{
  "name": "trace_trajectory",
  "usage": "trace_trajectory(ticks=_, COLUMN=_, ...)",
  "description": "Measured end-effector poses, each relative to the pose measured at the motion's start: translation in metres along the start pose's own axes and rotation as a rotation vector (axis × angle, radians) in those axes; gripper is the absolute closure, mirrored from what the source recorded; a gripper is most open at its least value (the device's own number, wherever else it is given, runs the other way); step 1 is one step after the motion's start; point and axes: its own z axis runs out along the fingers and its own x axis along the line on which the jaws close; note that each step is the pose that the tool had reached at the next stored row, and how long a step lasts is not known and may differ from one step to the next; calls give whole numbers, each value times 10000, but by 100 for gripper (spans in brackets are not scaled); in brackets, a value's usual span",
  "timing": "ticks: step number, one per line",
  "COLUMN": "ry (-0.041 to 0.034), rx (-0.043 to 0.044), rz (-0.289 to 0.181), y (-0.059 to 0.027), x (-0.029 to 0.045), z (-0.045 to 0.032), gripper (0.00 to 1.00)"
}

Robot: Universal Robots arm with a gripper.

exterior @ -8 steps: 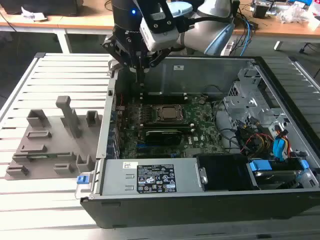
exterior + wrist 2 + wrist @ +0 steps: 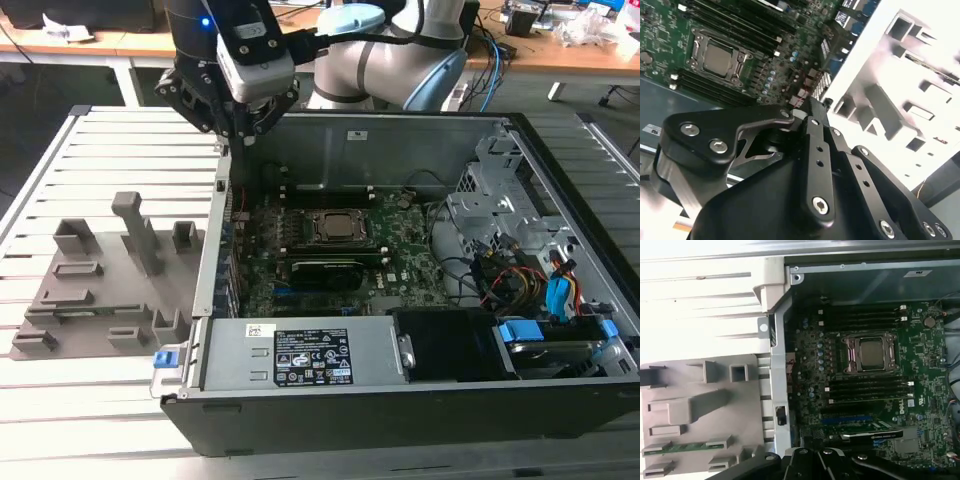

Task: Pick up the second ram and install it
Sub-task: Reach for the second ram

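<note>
Pincer (image 2: 240, 137) looks pinched shut on nothing, hanging right over the PC case's side wall (image 2: 212, 265). The second ram (image 2: 687, 446) sits well off to one side of it in the gray holder tray (image 2: 700, 412). So it's not picked up yet, and the install is all left to do.

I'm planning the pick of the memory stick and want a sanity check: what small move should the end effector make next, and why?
Probably a short shift toward the exterior view's left, over the grey holder. The memory stick lies flat in that holder, outside the computer case, while the end effector hangs above the case's side wall, not over the stick.
</note>
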Motion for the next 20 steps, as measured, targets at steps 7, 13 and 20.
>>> trace_trajectory(ticks=7, ry=1, rx=0, rz=0, y=-24, x=325, z=-7, gripper=89)
trace_trajectory(ticks=13, ry=1, rx=0, rz=0, y=-41, x=552, z=-12, gripper=89)
trace_trajectory(ticks=20, ry=0, rx=0, rz=0, y=-58, x=773, z=-16, gripper=89)
